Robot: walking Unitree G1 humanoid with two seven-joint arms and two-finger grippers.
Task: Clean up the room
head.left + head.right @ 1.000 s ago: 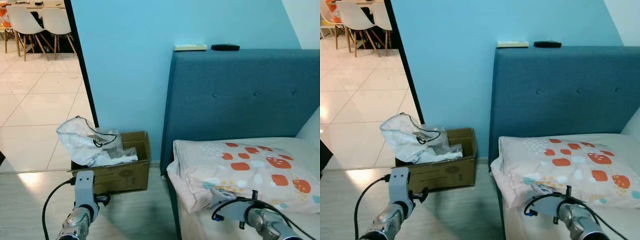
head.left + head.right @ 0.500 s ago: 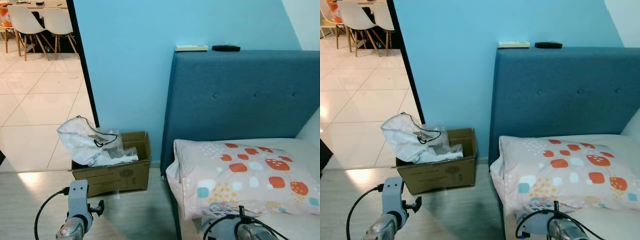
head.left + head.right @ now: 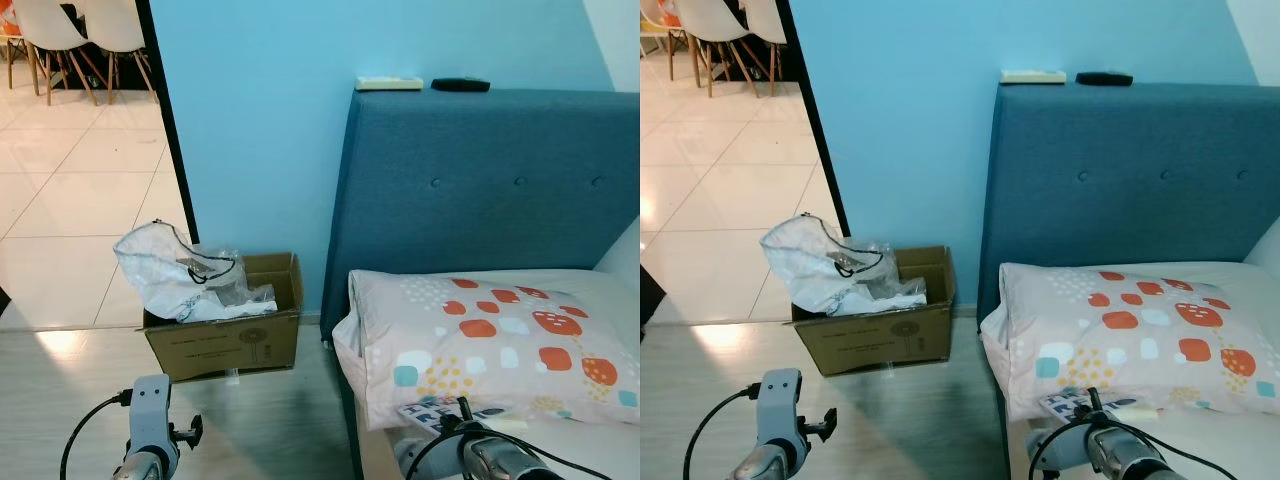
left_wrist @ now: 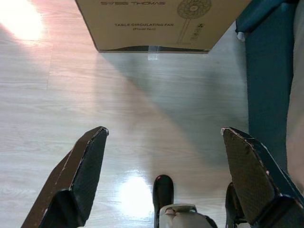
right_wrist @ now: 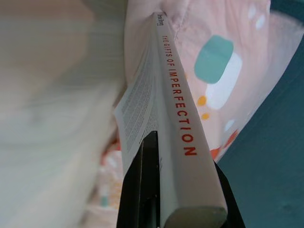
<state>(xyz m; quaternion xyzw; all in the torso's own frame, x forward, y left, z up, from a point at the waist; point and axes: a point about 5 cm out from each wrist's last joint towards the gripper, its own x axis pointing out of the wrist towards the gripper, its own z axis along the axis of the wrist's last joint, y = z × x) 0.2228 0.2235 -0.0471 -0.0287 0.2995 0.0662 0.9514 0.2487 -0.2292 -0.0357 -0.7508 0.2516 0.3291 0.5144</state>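
My right gripper (image 5: 185, 190) is shut on a white book (image 5: 175, 118), its red-lettered spine reading "The Gifts of Imperfection". The book (image 3: 440, 412) sits low beside the front edge of the pink patterned pillow (image 3: 500, 340) on the bed, just ahead of my right arm (image 3: 485, 458). My left gripper (image 4: 164, 133) is open, holding nothing, over the pale wood floor (image 4: 142, 109). It faces a cardboard box (image 4: 161, 23). My left arm (image 3: 150, 425) is low at the left.
The cardboard box (image 3: 225, 340) stands against the blue wall beside the bed, holding a white bag (image 3: 160, 275) and plastic wrap. The teal headboard (image 3: 480, 190) carries a white remote (image 3: 388, 84) and a black remote (image 3: 460, 84). A doorway at left leads to tiled floor (image 3: 70, 200) with chairs.
Both arms have dropped lower in the eye views. The right arm came off the pillow's front, and the book now shows at the pillow's edge. The camera has shifted slightly.
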